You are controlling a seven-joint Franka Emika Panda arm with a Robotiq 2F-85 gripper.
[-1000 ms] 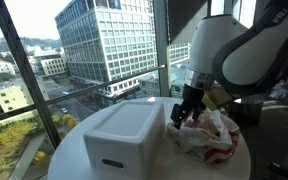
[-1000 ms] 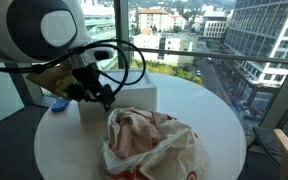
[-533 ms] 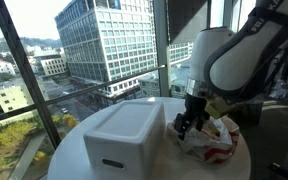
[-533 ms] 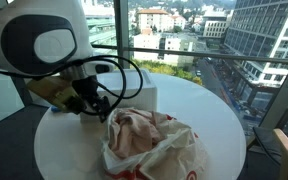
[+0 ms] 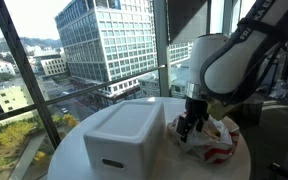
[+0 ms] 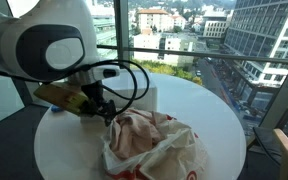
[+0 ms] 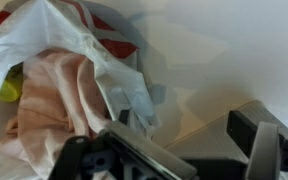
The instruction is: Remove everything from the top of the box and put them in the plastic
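A white rectangular box [image 5: 127,136] stands on the round white table [image 6: 209,108]; nothing shows on its top. It is partly hidden behind the arm in an exterior view [image 6: 145,94]. Next to it lies a crumpled white plastic bag with red print [image 5: 212,139] [image 6: 149,145], holding pinkish cloth [image 7: 49,100] and something yellow [image 7: 10,87]. My gripper [image 5: 189,126] [image 6: 106,112] hangs low between box and bag, at the bag's edge. In the wrist view its fingers [image 7: 184,135] stand apart with nothing between them.
The table [image 5: 74,150] stands beside floor-to-ceiling windows [image 5: 44,60] with a city view. The bulky arm [image 6: 44,40] fills the near side in an exterior view. Bare tabletop lies beyond the bag toward the window [image 6: 199,95].
The gripper has dropped lower and shifted slightly toward the bag's edge. Box and bag have not moved.
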